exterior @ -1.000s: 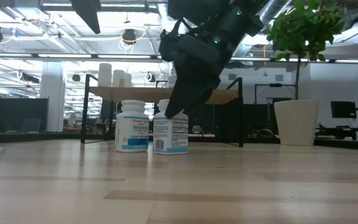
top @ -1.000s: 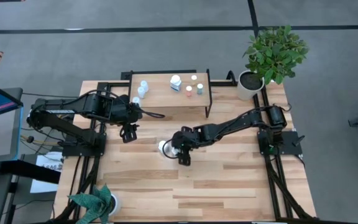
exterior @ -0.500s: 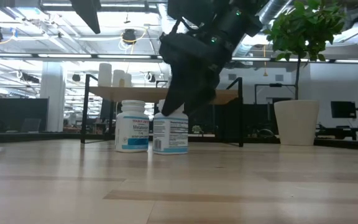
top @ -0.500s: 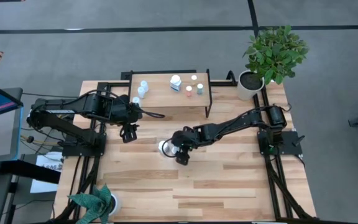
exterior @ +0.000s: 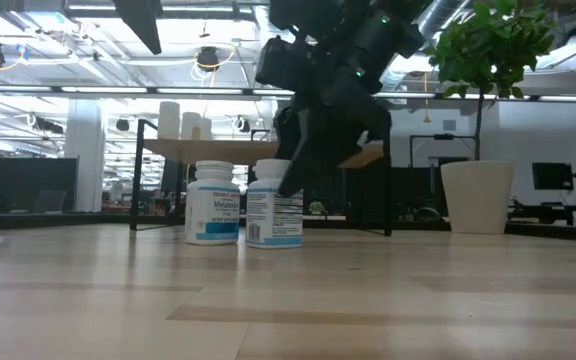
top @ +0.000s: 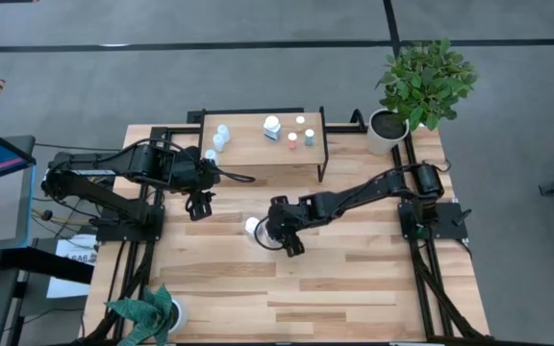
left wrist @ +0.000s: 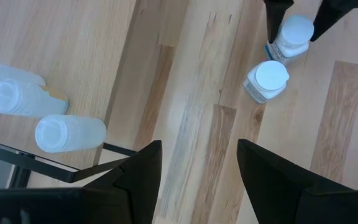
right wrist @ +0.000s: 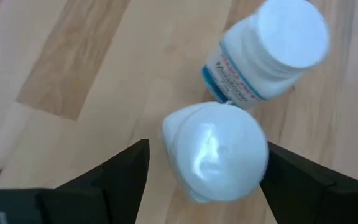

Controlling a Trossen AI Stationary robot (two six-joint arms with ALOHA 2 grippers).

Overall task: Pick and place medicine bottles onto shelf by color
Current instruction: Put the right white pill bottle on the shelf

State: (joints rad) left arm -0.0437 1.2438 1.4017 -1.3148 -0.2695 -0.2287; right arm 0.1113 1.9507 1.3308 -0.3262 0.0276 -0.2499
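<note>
Two white medicine bottles with blue labels stand side by side on the table in front of the shelf [top: 258, 151]. My right gripper [right wrist: 207, 155] is open, slanting down over the right-hand bottle [exterior: 275, 203], one finger on each side of its cap [right wrist: 216, 152]. The other bottle [right wrist: 269, 53] stands free beside it [exterior: 212, 203]. My left gripper [left wrist: 197, 149] hangs open above the table near the shelf's left end [top: 198, 204], touching nothing. Several small bottles [top: 221, 135] stand on the shelf. My right gripper comes slanting from above and from the table's right, its fingers [right wrist: 123, 171] on either side of the bottle's white cap. Whether they touch the cap I cannot tell. The bottle stands upright on the table.
A potted plant [top: 390, 130] stands at the far right corner, and another [top: 152, 312] at the near left. The shelf's black legs [exterior: 138, 175] rise well behind and to either side of the two bottles. Bare wood lies toward the near edge [top: 335, 288].
My right gripper has rolled about its own line over the bottle without shifting place, so its fingers now stand differently around the cap. Both bottles have stayed put.
</note>
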